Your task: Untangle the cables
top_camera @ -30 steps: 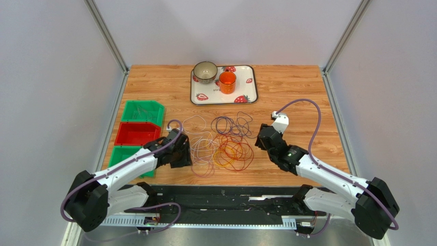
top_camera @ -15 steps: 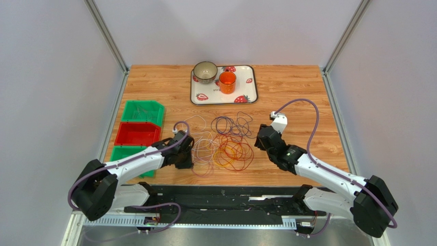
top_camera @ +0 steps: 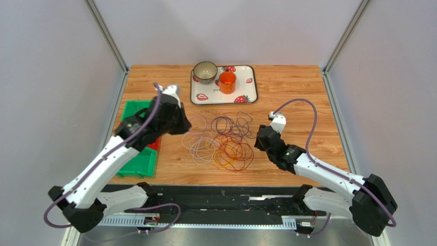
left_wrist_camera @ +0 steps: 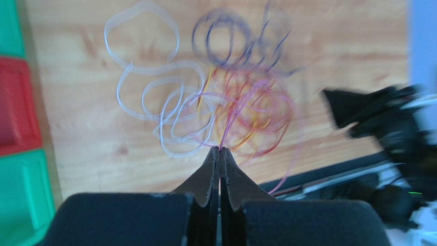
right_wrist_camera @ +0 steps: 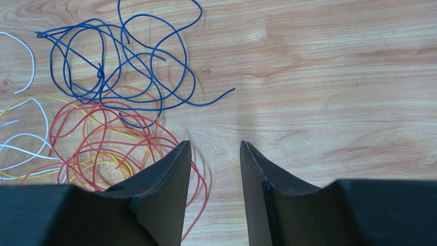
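The cables (top_camera: pixel 225 146) lie in a loose tangle of white, orange, red, yellow and dark blue loops on the wooden table between my arms. My left gripper (top_camera: pixel 183 126) hovers at the tangle's left side, raised off the table. It is shut (left_wrist_camera: pixel 220 149), and a thin purple-pink cable (left_wrist_camera: pixel 229 125) runs out from between the tips down into the pile. White loops (left_wrist_camera: pixel 169 102) lie under it. My right gripper (right_wrist_camera: pixel 215 146) stands open just right of the red loops (right_wrist_camera: pixel 102 138), nothing between its fingers. Blue loops (right_wrist_camera: pixel 128 56) lie further ahead of it.
A strawberry-patterned tray (top_camera: pixel 249 95) at the back holds a bowl (top_camera: pixel 205 72) and an orange cup (top_camera: pixel 227 82). Green bins (top_camera: pixel 136 164) and a red bin (left_wrist_camera: pixel 15 102) stand along the table's left edge, partly under my left arm.
My left gripper has shut on a purple-pink cable and risen up and back toward the far left, stretching the strand from the pile. The right arm has barely moved.
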Motion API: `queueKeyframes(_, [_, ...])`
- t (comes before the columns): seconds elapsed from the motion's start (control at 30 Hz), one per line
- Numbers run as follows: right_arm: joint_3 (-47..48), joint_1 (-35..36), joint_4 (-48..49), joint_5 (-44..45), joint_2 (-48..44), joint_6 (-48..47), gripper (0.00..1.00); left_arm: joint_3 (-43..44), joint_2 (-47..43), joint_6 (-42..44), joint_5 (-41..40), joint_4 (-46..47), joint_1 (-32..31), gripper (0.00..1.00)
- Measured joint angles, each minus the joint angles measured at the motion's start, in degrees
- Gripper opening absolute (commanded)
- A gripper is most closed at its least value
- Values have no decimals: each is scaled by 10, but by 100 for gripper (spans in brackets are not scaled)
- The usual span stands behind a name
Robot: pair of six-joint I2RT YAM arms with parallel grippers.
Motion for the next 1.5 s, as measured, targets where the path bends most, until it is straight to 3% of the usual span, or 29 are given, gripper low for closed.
queueKeyframes(0.13, [0,0,0,0,1,-2,44,200,-1,51,-42,-64,0,0])
queueKeyframes(0.27, [0,0,0,-1,2,-4,43,308,4,102,-75,-91,0,0])
queueKeyframes(0.43, [1,0,0,-4,7,-4,43,283,-10,139,-116,-93,8,0])
queueKeyframes(0.6, [1,0,1,-5,7,-5,43,260,32,152,-137,-99,19,0])
queueKeyframes(0.83, [3,0,2,-10,12,-9,42,252,30,195,-174,-96,82,0])
queueKeyframes(1.27, [3,0,4,-11,12,-11,42,217,73,223,-102,-25,270,0])
queueKeyframes(1.5, [3,0,4,-12,12,-11,41,215,106,237,-64,13,329,0])
